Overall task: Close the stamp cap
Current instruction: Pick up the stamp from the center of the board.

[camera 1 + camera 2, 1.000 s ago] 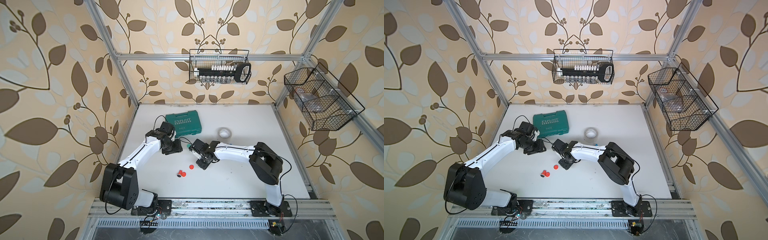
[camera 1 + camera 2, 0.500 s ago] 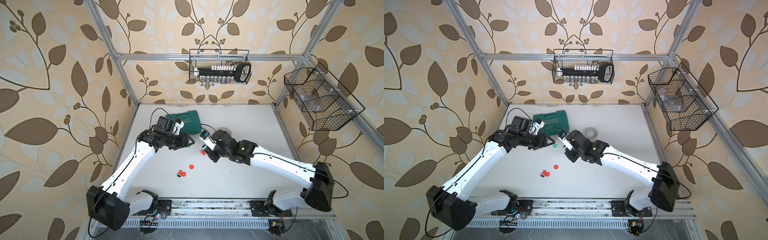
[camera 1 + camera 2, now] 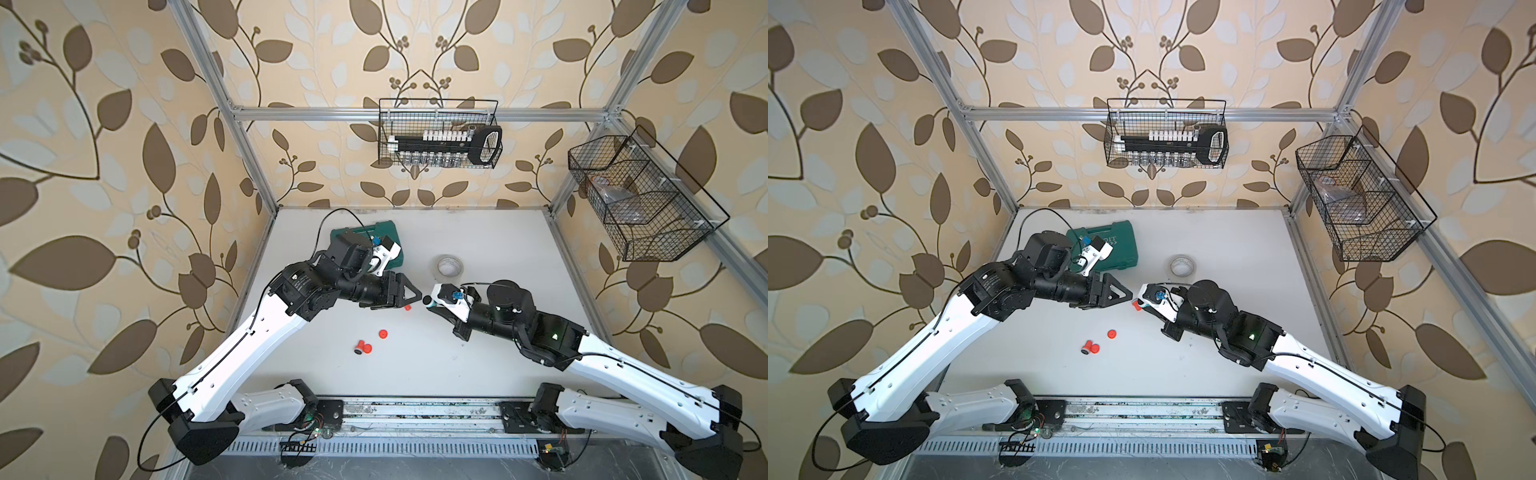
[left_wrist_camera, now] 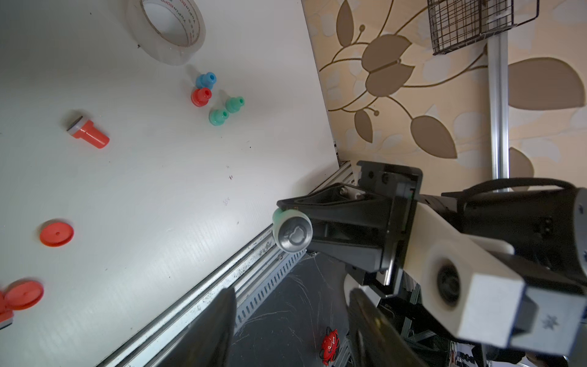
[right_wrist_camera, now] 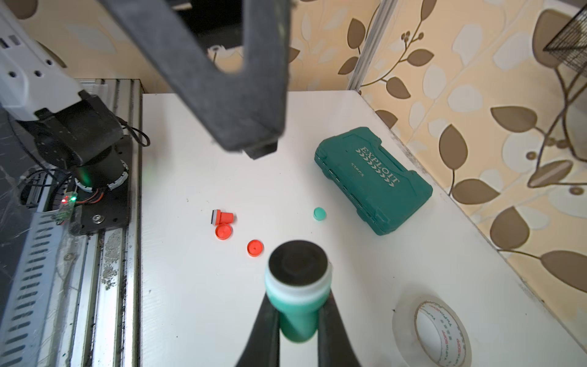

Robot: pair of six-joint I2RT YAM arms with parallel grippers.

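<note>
My right gripper (image 5: 298,303) is shut on a green stamp (image 5: 297,295) with a white band. The stamp is held above the table, its dark face turned toward the left gripper. In both top views the stamp (image 3: 429,301) hangs just off the tip of my left gripper (image 3: 413,296) (image 3: 1128,296). The left gripper (image 4: 292,321) is open with nothing between its fingers; the stamp (image 4: 292,233) sits ahead of it, a short gap away. A small round green cap (image 5: 319,214) lies on the table next to the green case. In both top views this cap is hidden.
A green tool case (image 5: 374,181) lies at the back left and a tape roll (image 3: 449,266) at mid back. Red stamps (image 3: 363,347) (image 4: 89,133) and loose red caps (image 3: 382,333) lie mid-table. Several small capped stamps (image 4: 203,92) stand near the tape. Wire baskets (image 3: 438,133) hang on the walls.
Both arms have lifted off the table and swung so that their tips face each other. The right gripper has carried the green stamp up and to the right; the left gripper has followed it.
</note>
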